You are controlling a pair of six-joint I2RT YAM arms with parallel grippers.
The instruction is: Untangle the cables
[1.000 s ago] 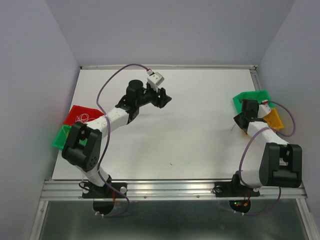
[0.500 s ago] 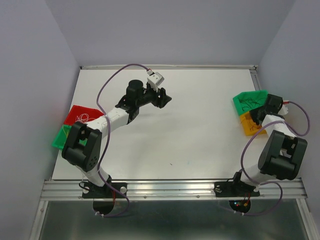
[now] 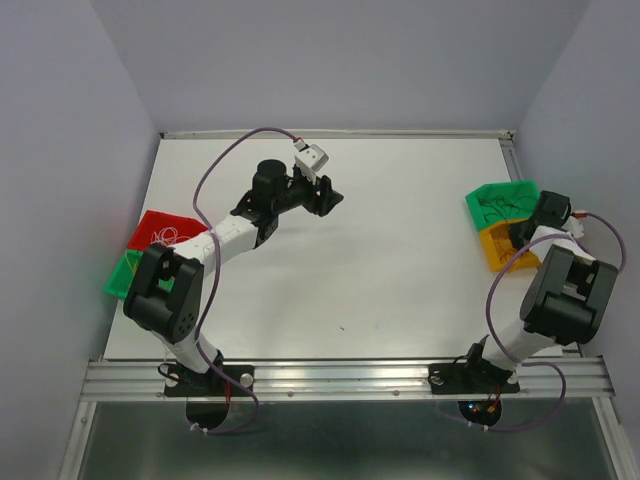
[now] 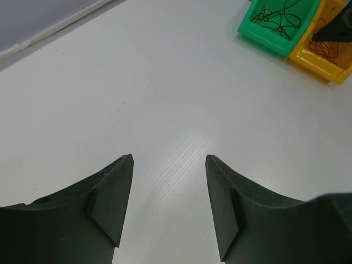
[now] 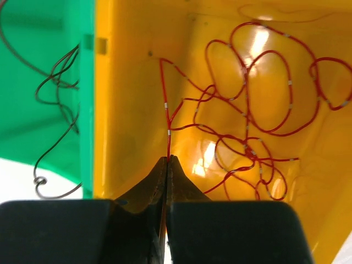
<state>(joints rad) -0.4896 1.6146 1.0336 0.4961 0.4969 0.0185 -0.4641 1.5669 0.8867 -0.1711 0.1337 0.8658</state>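
- The right gripper (image 5: 167, 160) has swung from the white desk (image 4: 165, 82) to over the yellow plastic bin (image 5: 132, 82), with its jaws pinched on 1 strand of the thin red wire (image 5: 247, 118).
- The rest of this wire loops inside that bin, and the thin dark wire (image 5: 58, 110) lies in the green plastic bin (image 5: 33, 33).
- The left gripper (image 4: 169, 159) has not moved: wide, empty, above the desk.
- I judge the red wire is already separated, so only its release remains.

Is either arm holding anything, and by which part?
The right gripper pinches the red wire on a straight strand at the tangle's left edge, inside the yellow bin. The left gripper holds nothing.
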